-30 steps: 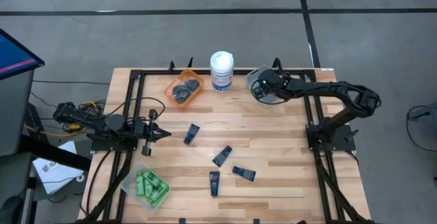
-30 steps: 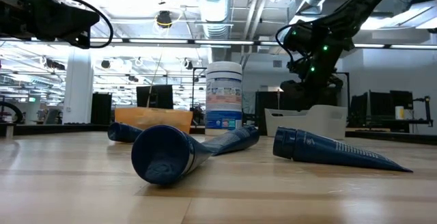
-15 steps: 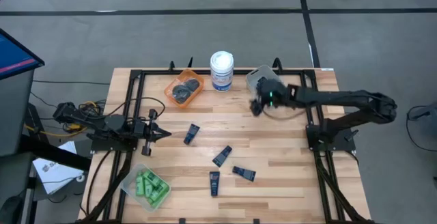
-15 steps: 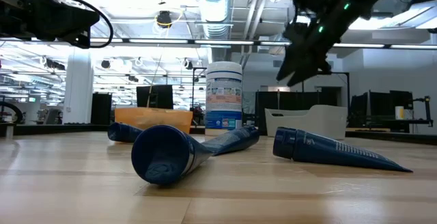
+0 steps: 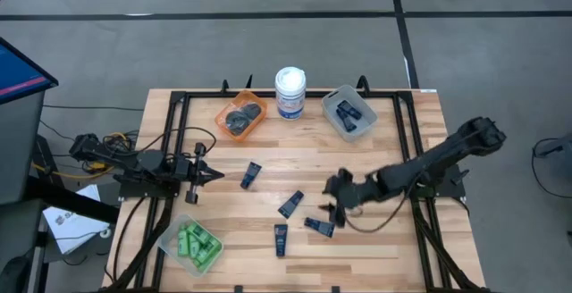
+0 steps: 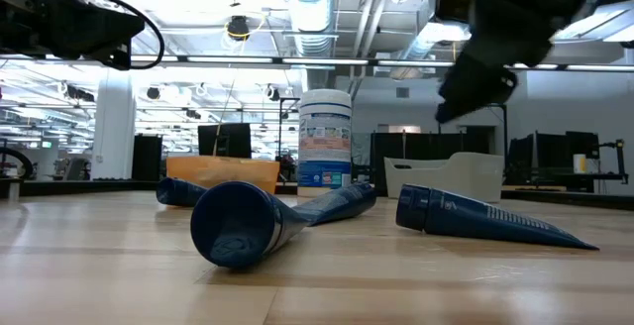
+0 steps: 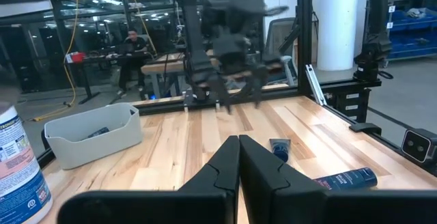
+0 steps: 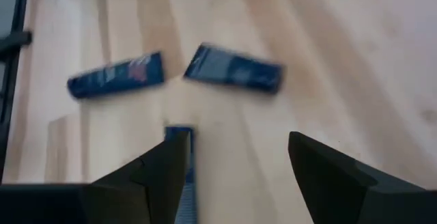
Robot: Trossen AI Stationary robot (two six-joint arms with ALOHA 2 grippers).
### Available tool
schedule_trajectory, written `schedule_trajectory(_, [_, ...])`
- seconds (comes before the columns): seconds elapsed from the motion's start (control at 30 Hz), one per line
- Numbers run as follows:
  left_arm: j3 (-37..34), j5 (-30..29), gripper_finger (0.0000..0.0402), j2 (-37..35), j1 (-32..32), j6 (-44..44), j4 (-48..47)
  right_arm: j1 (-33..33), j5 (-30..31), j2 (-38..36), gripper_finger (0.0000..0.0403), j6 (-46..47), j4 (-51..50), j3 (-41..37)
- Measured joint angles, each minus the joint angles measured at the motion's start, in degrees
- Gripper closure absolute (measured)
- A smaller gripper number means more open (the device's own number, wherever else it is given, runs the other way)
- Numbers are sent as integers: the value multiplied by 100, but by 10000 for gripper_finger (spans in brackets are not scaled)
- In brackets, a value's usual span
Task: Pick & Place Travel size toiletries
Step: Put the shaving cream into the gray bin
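Note:
Dark navy flat tubes lie flat on the wood: one (image 5: 251, 174) left of centre, one (image 5: 290, 204) at the middle, one (image 5: 319, 227) and one (image 5: 281, 239) nearer the near edge. My right gripper (image 5: 331, 202) hovers open just above them, holding nothing; its wrist view (image 8: 235, 183) looks down on three tubes (image 8: 233, 69). Green bottles (image 5: 197, 242) fill the clear bin, grey pots (image 5: 241, 117) the orange bin, more tubes (image 5: 350, 113) the grey bin. My left gripper (image 5: 214, 175) waits shut at the table's left (image 7: 239, 161).
A white tub with a blue label (image 5: 290, 92) stands at the far edge between the orange bin (image 5: 225, 114) and the grey bin (image 5: 332, 105). The clear bin (image 5: 172, 238) sits at the near left corner. Black frame rails (image 5: 174, 141) run along both sides.
My right gripper has swung from above the grey bin at the far right toward the near edge and the table's left, moving over the loose tubes at the middle. The tubes on the table have not moved.

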Motion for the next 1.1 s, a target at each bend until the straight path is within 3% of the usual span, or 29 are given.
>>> schedule_trajectory(0.33, [0, -1, 401, 14, 1, -1, 6, 882, 181, 1379, 163, 37, 923, 279])
schedule_trajectory(0.77, [0, 0, 401, 186, 1, -1, 40, 1001, 697, 2941, 163, -394, 165, 1454])
schedule_trajectory(1.0, [0, -1, 401, 293, 1, 0, 94, 993, 853, 3189, 166, -478, -11, 1646])
schedule_trajectory(1.1, [0, -1, 401, 289, 1, -1, 121, 993, 841, 3176, 187, -634, -17, 1641])
